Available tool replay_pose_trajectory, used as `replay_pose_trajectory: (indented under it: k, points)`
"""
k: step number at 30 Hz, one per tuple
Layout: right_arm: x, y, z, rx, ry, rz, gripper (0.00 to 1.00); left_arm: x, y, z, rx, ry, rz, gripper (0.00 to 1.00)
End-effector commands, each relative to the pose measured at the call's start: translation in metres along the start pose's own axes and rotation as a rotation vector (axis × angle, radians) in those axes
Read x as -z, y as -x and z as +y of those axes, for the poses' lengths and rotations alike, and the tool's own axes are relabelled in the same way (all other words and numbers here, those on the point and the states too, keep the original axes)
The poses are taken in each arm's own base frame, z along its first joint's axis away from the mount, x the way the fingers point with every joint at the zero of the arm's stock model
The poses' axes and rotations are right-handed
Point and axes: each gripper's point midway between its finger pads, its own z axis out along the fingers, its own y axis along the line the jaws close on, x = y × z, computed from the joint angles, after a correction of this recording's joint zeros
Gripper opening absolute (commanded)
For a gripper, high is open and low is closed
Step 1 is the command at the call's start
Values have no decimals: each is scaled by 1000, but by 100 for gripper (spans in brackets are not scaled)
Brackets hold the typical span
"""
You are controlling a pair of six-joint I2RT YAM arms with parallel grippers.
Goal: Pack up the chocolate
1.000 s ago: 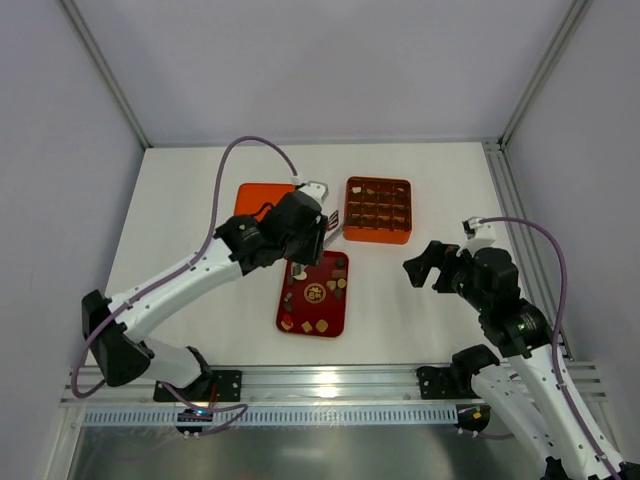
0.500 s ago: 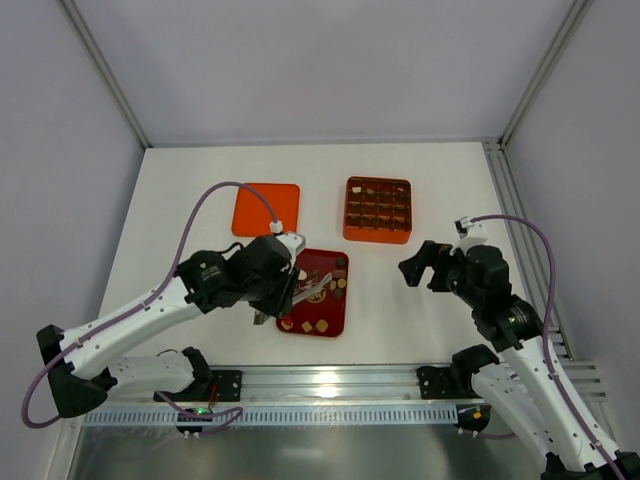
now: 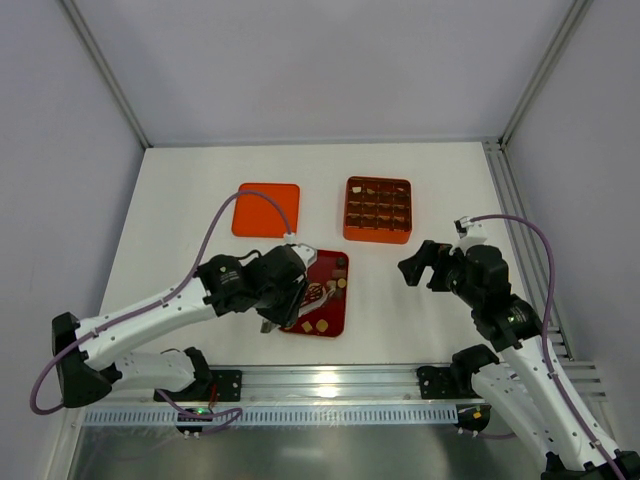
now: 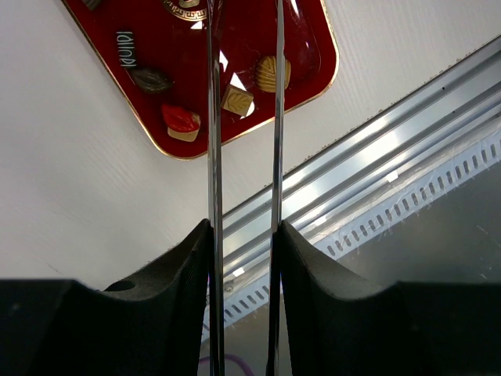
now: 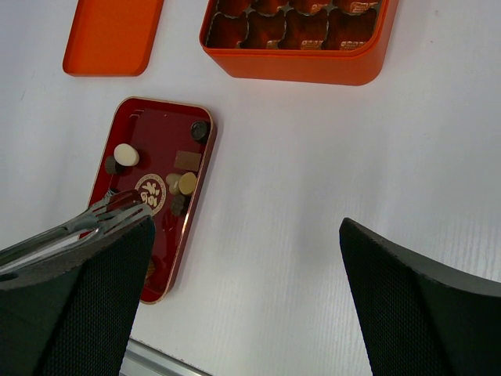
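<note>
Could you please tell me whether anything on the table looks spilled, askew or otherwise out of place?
Nothing looks spilled: the chocolate pieces lie inside the dark red tray or the orange box, none on the table. Only the tray sits slightly turned against the box's edges.

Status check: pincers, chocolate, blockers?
Left pincer clamped on tweezers, tips over red tray. Right pincer open, empty, hovering aside. Chocolates on tray, few in orange box. Nothing between them.
</note>
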Motion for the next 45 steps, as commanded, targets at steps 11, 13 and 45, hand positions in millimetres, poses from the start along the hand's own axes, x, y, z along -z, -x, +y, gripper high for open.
replay_pose_trajectory:
  k: [11, 13, 45]
  points:
    - [1, 9, 5, -5, 20, -43, 100, -15, 26, -26, -24, -39, -50, 37]
    - [2, 10, 5, -5, 21, -46, 100, -17, 27, -28, -27, -39, -48, 37]
    - [5, 14, 4, 11, 9, -48, 100, -33, 34, -25, -65, 18, -25, 26]
